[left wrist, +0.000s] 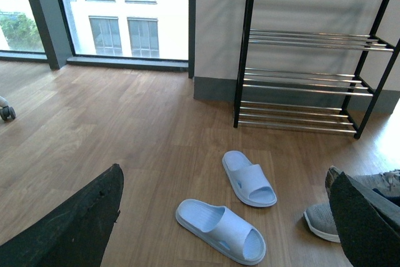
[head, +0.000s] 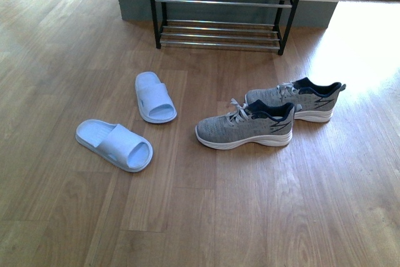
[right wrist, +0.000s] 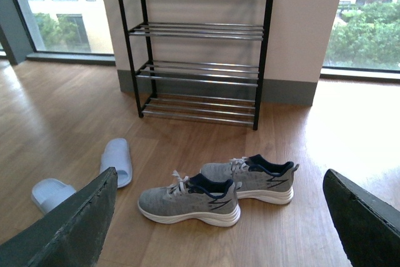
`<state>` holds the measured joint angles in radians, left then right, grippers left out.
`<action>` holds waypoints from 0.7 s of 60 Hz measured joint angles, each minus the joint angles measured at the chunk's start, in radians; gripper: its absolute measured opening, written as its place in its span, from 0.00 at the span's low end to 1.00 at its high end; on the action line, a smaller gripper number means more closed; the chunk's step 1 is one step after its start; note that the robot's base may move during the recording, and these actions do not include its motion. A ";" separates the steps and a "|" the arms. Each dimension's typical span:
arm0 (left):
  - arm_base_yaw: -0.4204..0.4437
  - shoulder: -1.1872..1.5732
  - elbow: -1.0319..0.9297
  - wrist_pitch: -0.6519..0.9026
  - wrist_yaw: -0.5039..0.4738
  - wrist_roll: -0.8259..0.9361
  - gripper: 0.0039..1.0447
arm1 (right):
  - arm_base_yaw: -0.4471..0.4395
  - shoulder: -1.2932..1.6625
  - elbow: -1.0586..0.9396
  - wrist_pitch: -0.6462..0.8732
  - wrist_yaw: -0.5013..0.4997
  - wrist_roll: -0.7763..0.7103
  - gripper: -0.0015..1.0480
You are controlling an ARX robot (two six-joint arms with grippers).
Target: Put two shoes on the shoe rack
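- Left gripper (left wrist: 225, 176): spread wide, with the two fingers (left wrist: 75, 223) at opposite edges of the left wrist view.
- Finger form, left: dark, matte, wedge-shaped; rough, worn edge on one of the pair.
- Right gripper (right wrist: 219, 172): spread equally wide, with its fingers (right wrist: 69, 229) at opposite edges of the right wrist view.
- Finger form, right: dark, tapered to blunt tips, dull greyish pad faces.
- Both grippers: held raised, aimed forward and slightly downward, touching nothing.
- Arm links and wrist joints: out of sight in every view.
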<state>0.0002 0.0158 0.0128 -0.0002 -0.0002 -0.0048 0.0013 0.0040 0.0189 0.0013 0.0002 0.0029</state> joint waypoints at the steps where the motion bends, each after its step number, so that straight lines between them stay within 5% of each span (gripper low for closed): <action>1: 0.000 0.000 0.000 0.000 0.000 0.000 0.91 | 0.000 0.000 0.000 0.000 0.000 0.000 0.91; 42: 0.000 0.000 0.000 0.000 0.000 0.000 0.91 | 0.000 0.000 0.000 0.000 0.000 0.000 0.91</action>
<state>0.0002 0.0158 0.0128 -0.0002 -0.0002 -0.0048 0.0013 0.0040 0.0189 0.0013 0.0002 0.0029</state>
